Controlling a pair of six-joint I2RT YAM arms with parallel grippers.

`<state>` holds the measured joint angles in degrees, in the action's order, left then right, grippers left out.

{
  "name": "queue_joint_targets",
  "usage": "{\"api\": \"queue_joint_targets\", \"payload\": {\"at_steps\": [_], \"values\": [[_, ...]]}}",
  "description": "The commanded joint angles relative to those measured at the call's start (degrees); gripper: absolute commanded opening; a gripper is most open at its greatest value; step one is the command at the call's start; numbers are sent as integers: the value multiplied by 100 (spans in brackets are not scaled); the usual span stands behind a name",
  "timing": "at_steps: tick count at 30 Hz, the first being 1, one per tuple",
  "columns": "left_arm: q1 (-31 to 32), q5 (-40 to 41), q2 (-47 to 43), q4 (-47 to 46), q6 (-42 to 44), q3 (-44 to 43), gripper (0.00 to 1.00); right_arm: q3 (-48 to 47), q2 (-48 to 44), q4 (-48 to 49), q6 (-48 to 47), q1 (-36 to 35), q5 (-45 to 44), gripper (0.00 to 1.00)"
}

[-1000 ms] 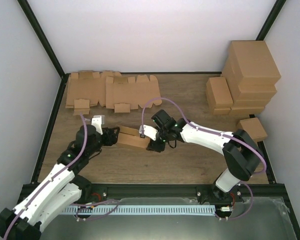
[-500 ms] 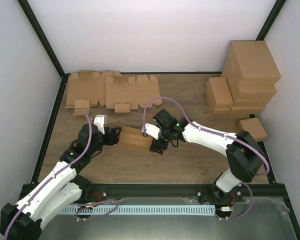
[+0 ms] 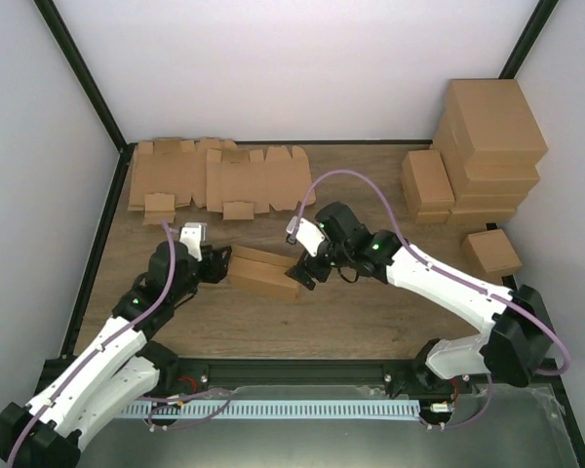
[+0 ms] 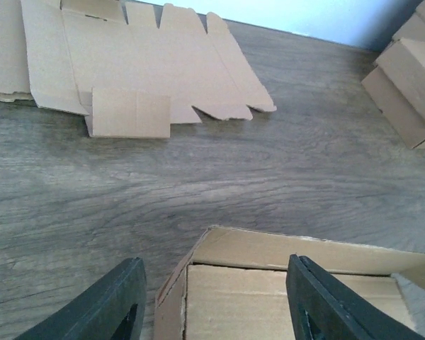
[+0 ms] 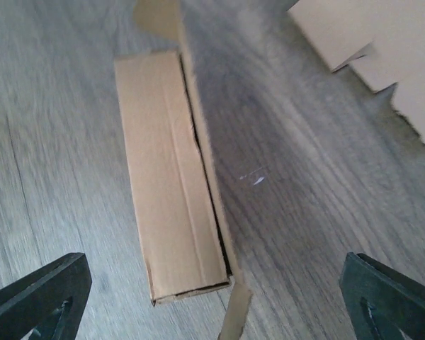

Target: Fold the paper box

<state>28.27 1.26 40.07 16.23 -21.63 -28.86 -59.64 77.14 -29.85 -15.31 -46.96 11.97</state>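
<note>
The paper box [image 3: 263,273] lies on its side on the worktop [image 3: 370,312], near the middle, between the two arms. It is well apart from the flat blanks [image 3: 214,180] at the far left and the finished boxes [image 3: 487,146] stacked at the far right. Its body is already formed into a long oblong with the top panel laid over, so the step in hand appears to be closing the ends.

The right claw [image 3: 302,273] hovers over its end of the box with jaws spread as wide as they go, holding nothing. From its wrist view a small end tab [image 5: 234,312] hangs loose at the near corner.

The left claw [image 3: 221,263] sits at the opposite, open end, jaws partly apart. Its left finger stands just clear of the box wall, and no grip shows. There a long flap [image 4: 304,251] stands up along the far edge, and the closed panel under it is visible.

The next move likely calls for one claw to steady the body while the other narrows, catches a loose tab and pushes it inward. The cardboard is light, so pressing without bracing could slide the box across the worktop.
</note>
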Motion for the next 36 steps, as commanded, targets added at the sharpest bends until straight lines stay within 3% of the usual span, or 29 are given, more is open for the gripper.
{"api": "queue_joint_targets", "payload": {"at_steps": [1,6,19,29,32,36], "values": [[-15,86,177,6,165,-70,54,-15,-502,515,1504,-6,-414,100],[-15,-27,584,73,216,-178,51,456,-1073,785,2541,-6,-541,100],[-15,116,1100,237,311,-380,46,480,-930,845,3037,-6,-439,100],[-15,446,1342,279,357,-480,51,1003,-841,1019,4286,-14,-1060,99],[-15,299,1489,232,484,-522,50,1318,-1263,1178,4383,-24,-1117,86],[-15,31,1753,192,578,-636,44,1332,-1431,1060,4308,-29,-1015,48]]}}
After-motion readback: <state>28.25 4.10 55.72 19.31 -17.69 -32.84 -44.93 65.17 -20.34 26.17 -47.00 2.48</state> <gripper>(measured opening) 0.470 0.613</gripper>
